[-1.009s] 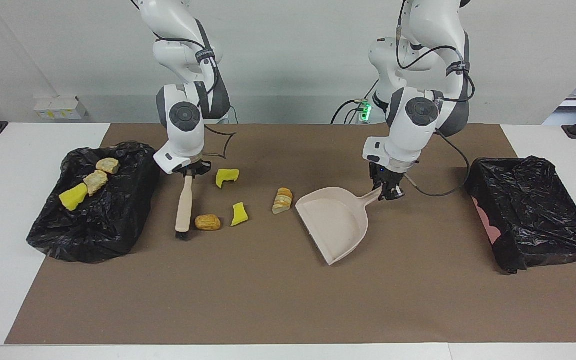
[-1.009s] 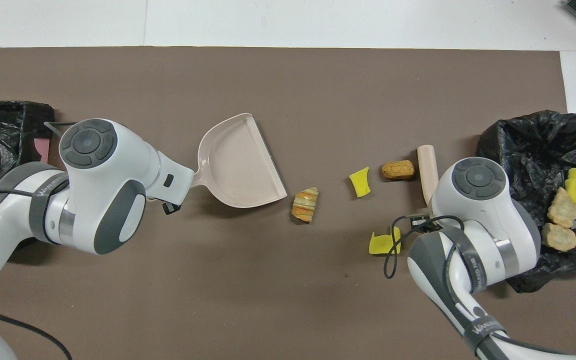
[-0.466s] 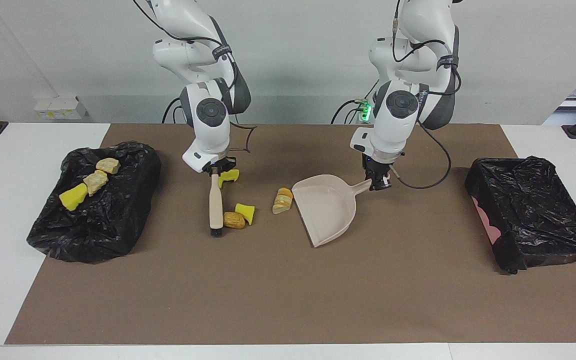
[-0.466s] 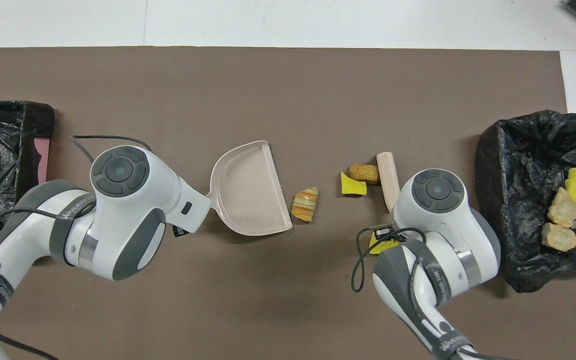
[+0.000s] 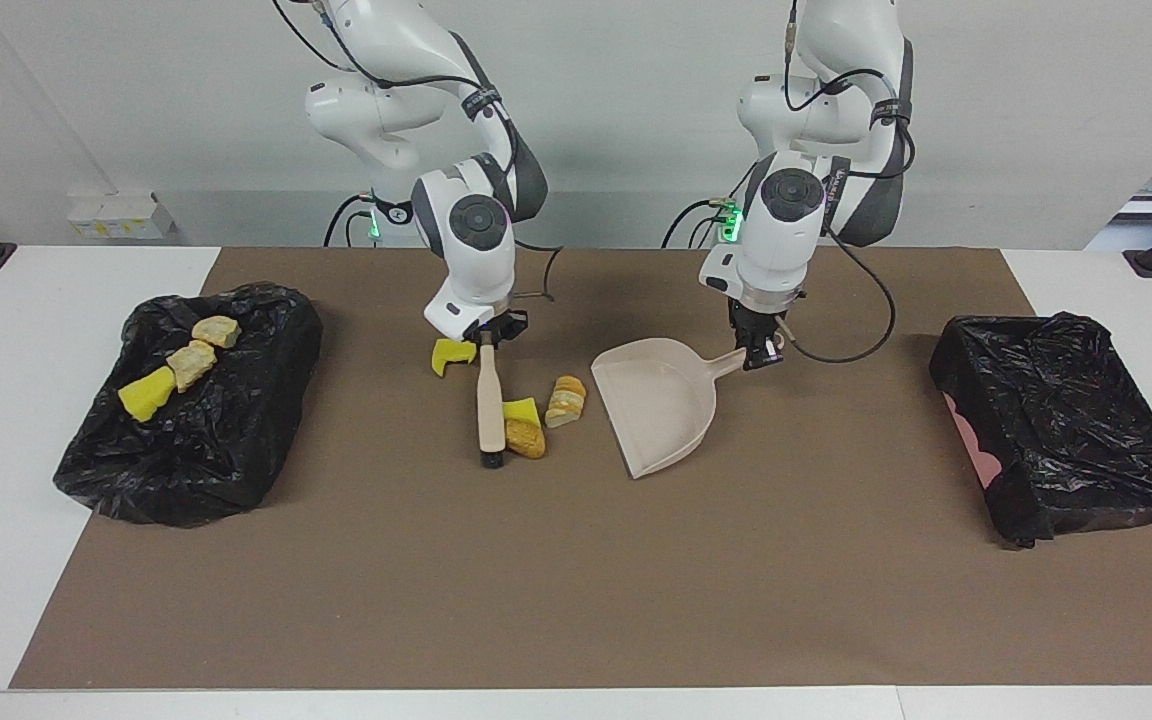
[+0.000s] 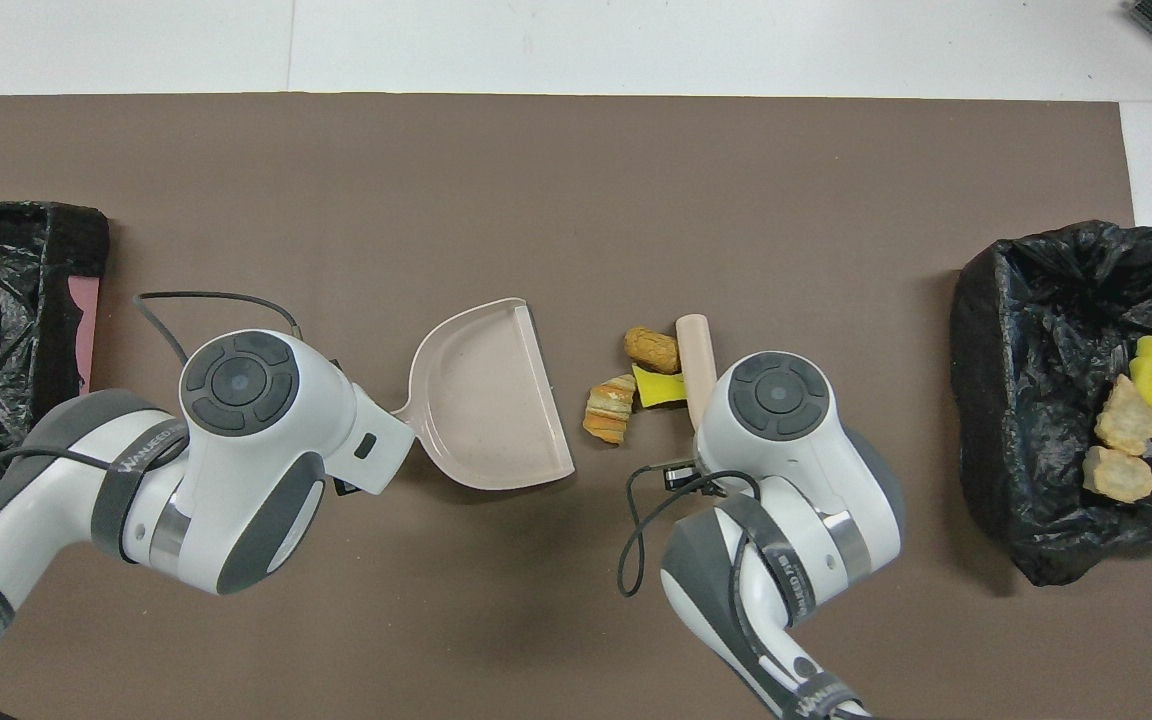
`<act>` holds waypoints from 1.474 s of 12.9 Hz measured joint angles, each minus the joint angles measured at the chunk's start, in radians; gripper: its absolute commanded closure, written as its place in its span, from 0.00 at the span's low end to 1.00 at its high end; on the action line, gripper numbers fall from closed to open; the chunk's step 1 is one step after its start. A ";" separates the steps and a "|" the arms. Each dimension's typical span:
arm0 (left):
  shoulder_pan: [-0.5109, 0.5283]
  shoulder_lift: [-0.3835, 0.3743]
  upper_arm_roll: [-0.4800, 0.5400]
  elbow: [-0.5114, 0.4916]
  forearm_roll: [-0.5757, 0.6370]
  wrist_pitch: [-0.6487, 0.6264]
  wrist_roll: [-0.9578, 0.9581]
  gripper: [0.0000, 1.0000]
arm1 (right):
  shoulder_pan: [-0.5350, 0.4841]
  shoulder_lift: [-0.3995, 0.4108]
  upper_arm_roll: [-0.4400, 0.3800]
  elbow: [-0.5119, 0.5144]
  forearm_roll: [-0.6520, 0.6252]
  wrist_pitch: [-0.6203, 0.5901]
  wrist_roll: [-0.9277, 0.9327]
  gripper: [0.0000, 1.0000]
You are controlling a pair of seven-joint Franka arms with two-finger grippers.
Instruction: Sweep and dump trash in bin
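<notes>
Basically, right gripper (image 5: 489, 338) pinches the brush (image 5: 487, 403), long axis running away from the robots. Three scraps (image 5: 540, 413) bunch between it and the dustpan (image 5: 664, 403), fingers of left gripper (image 5: 762, 355) clamping that handle. One yellow chunk (image 5: 450, 354) sits missed on the brush's other flank; three scraps in the bin (image 5: 236, 440).
</notes>
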 measured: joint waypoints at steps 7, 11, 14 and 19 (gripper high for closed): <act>0.000 -0.004 0.002 -0.040 0.002 0.041 -0.026 1.00 | 0.173 0.130 0.009 0.193 0.306 0.000 0.004 1.00; 0.000 -0.004 0.002 -0.042 0.003 0.053 -0.026 1.00 | 0.164 0.114 0.010 0.247 0.332 -0.117 0.006 1.00; 0.001 -0.004 0.002 -0.042 0.005 0.076 -0.020 1.00 | 0.065 0.052 0.005 0.242 0.292 -0.269 0.014 1.00; 0.001 -0.003 0.000 -0.042 0.009 0.091 0.026 1.00 | -0.028 -0.054 0.001 0.128 0.114 -0.385 0.121 1.00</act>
